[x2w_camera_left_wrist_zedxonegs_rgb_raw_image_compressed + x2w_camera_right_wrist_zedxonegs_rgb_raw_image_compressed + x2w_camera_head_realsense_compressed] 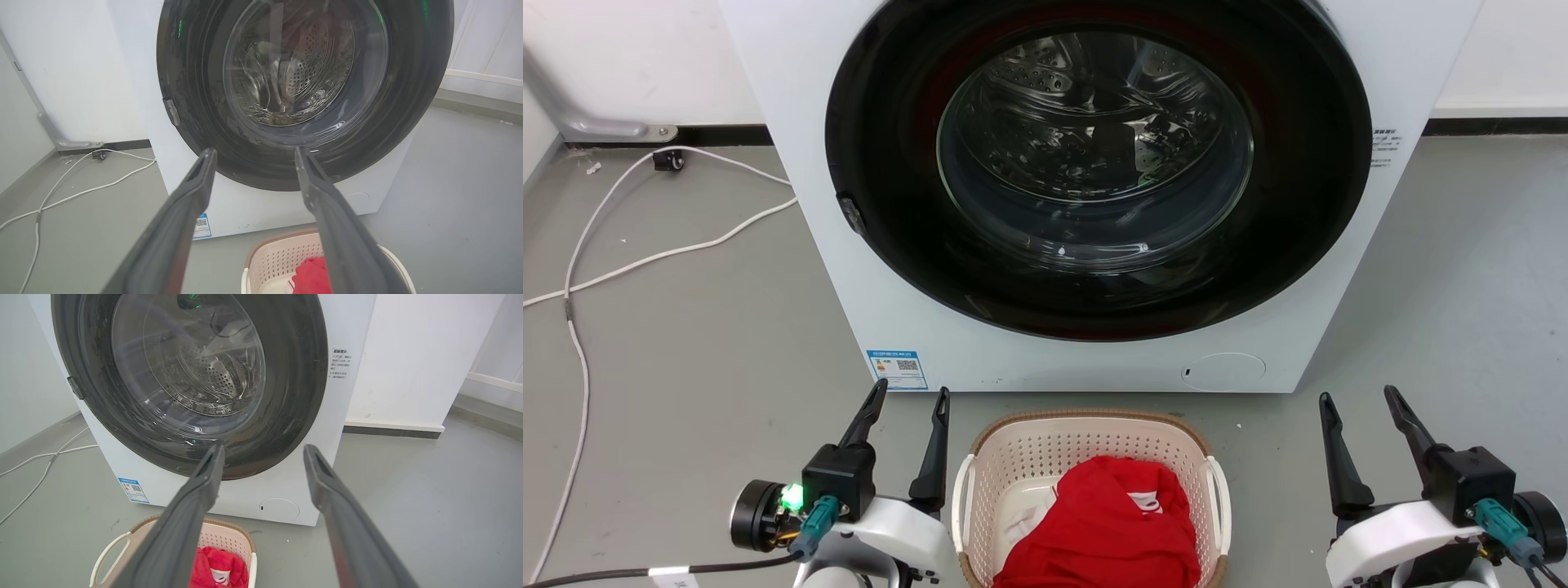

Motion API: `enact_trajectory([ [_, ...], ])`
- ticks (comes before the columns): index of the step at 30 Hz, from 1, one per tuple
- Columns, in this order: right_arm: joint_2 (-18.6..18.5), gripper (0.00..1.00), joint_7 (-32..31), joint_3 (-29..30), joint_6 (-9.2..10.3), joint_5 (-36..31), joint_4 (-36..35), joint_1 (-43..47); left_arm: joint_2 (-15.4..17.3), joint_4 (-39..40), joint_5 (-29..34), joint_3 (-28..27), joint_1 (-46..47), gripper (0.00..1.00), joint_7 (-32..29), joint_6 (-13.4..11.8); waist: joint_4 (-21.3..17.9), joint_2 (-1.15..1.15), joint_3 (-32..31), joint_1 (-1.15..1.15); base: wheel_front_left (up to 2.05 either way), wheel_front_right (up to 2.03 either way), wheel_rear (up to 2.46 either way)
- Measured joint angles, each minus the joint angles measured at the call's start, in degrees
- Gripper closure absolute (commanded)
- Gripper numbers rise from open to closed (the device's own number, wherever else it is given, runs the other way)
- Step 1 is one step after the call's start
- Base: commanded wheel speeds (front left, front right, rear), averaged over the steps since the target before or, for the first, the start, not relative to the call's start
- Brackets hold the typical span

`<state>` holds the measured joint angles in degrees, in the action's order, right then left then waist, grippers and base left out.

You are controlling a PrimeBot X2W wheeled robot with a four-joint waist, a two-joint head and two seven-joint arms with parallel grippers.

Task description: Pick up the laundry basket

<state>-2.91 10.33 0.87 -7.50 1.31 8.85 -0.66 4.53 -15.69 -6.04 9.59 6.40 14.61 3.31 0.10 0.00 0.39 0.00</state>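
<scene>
Both arms sit low at the near edge, their dark fingers pointing away toward the white washing machine. The left gripper hangs just left of the laundry basket, and the right gripper is well off to the basket's right. The basket stands on the grey floor close in front of the machine, between the two grippers. It holds a red garment heaped over something white. Both sets of jaws are spread wide, holding nothing and touching nothing. The left one's inner finger is just beside the basket's white handle.
</scene>
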Motion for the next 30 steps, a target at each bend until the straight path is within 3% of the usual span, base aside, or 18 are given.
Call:
enact_trajectory([
  [30, 0.0, 0.0, 0.73, 0.14, 0.0, 0.11, 1.22, -0.27, -1.25, -0.38, 1.69, -2.04, 0.13, 0.0, 0.37, 1.25, 0.13, 0.0, 1.13, 0.0, 0.0, 0.0, 0.0],
])
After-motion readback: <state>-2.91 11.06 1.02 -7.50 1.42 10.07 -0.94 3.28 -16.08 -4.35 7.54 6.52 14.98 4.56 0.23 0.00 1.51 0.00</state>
